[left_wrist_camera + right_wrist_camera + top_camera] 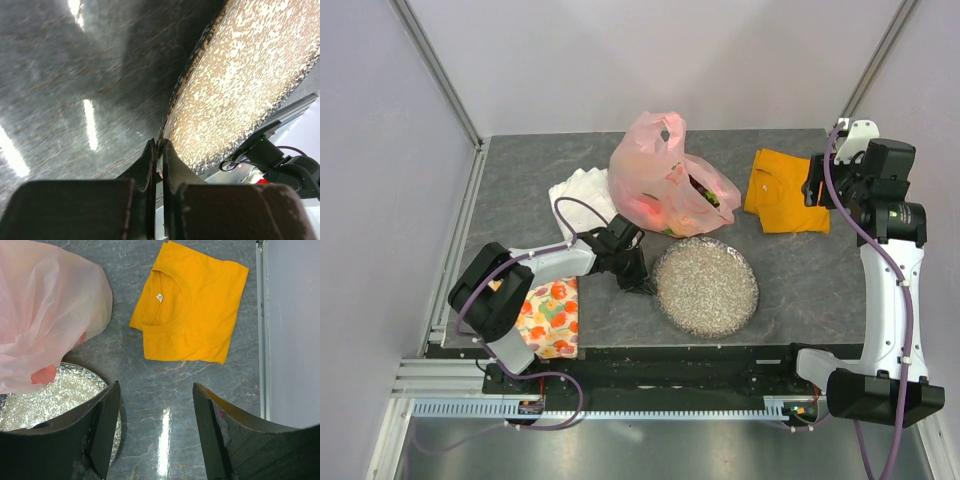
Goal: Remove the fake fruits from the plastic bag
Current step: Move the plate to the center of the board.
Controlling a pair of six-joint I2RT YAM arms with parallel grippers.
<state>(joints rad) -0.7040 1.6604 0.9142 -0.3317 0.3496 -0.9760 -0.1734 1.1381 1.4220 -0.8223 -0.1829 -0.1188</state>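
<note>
Evidently nothing is out: fake fruits (708, 196) lie in the plastic bag (645, 165) behind the dish (706, 287); left tool (643, 286) closed beside it, right tool (156, 386) wide.

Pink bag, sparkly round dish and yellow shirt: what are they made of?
The bag is probably thin plastic: see-through, crinkled and a bit shiny. The dish is unclear underneath, maybe plastic or card, with a rough silver glitter coat. The shirt is soft matte cloth, folded, with a stitched collar.
</note>
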